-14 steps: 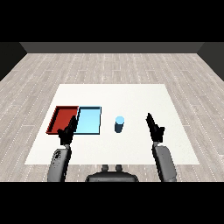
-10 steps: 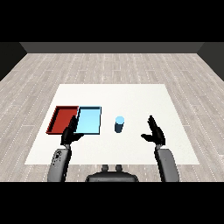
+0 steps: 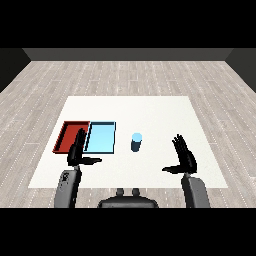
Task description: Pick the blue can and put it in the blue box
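Observation:
A blue can [image 3: 136,142] stands upright on the white table [image 3: 150,110], just right of the light blue tray [image 3: 101,137]. The red tray [image 3: 70,136] lies to the left of the blue one, touching it. My right hand [image 3: 185,156] hovers to the right of the can, apart from it, fingers straight and spread, thumb pointing left. My left hand [image 3: 77,152] sits over the near edges of the two trays, fingers straight, thumb pointing right. Neither hand holds anything.
Both trays hold nothing. Bare white tabletop stretches behind the can and trays and to the right. Grey wood floor surrounds the table.
My right hand has turned so the palm faces left and its fingers have spread wider. My left hand has straightened its fingers and put its thumb out to the right. The can has not moved.

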Tool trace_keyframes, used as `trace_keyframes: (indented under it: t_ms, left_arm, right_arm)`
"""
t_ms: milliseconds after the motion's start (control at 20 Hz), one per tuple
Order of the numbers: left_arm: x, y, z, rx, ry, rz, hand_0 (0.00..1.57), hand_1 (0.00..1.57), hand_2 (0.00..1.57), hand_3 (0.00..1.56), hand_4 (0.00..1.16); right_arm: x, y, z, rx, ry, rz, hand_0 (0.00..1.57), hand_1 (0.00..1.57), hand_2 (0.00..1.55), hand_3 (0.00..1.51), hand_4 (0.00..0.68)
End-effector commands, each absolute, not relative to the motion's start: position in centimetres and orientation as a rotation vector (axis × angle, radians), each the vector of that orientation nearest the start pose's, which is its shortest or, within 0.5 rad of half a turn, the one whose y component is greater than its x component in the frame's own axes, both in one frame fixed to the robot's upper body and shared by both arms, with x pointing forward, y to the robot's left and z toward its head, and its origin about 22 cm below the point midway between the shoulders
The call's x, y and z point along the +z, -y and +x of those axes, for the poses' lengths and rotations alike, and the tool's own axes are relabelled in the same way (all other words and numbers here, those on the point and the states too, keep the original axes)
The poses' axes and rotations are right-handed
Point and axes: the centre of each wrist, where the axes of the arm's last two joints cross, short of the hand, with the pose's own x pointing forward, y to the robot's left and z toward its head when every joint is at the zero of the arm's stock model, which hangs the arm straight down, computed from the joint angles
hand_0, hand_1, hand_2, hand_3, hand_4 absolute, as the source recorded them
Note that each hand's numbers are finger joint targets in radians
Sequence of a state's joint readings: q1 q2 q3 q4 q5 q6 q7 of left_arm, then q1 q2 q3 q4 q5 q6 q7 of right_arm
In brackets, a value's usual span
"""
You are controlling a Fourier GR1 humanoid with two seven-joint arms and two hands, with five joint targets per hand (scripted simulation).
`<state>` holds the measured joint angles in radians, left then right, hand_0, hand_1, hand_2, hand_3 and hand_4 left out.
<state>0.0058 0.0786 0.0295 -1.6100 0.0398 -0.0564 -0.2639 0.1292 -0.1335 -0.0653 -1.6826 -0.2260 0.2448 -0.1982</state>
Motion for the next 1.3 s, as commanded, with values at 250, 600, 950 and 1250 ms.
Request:
trace_keyframes:
  t_ms: [250,600,950,1250]
  left_arm:
    - [1.0,-24.3,23.8,-0.056,1.939,-0.015,0.0,0.0,0.0,0.0,0.0]
    - [1.6,-25.0,22.1,-0.018,1.937,-0.033,0.0,0.0,0.0,0.0,0.0]
    - [1.6,-24.4,23.8,0.012,1.962,-0.027,0.0,0.0,0.0,0.0,0.0]
    - [0.7,-26.2,22.4,0.006,1.953,-0.008,0.0,0.0,0.0,0.0,0.0]
  right_arm:
    - [1.9,30.9,20.8,-0.006,1.811,0.243,0.0,0.0,0.0,0.0,0.0]
    - [-1.1,27.1,22.7,-0.042,1.748,0.264,0.0,0.0,0.0,0.0,0.0]
    - [-0.6,26.9,26.1,-0.096,1.688,0.31,0.0,0.0,0.0,0.0,0.0]
    - [-1.1,22.1,28.4,-0.129,1.656,0.33,0.0,0.0,0.0,0.0,0.0]
